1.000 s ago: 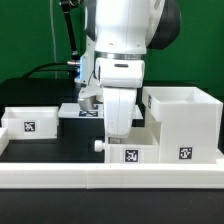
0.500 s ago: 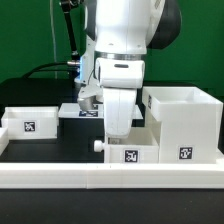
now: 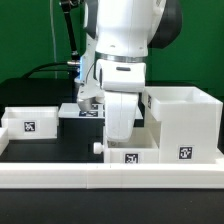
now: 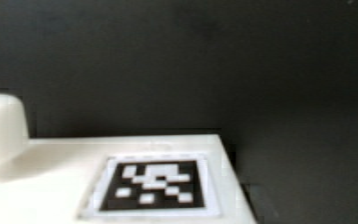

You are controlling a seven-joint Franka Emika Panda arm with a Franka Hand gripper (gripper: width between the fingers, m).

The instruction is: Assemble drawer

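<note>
Because the arm (image 3: pixel 122 45) hides them over the drawer (image 3: pixel 145 155), the jaws' state cannot be told.

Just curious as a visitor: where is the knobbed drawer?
In the exterior view the drawer sits front and centre under the robot arm, with the taller white housing on the exterior view's right.

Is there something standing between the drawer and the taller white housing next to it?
Nothing visible. The drawer lies right beside the housing on the exterior view's right, with no object between them. The arm hides the drawer's rear part, so that stretch cannot be checked.
</note>
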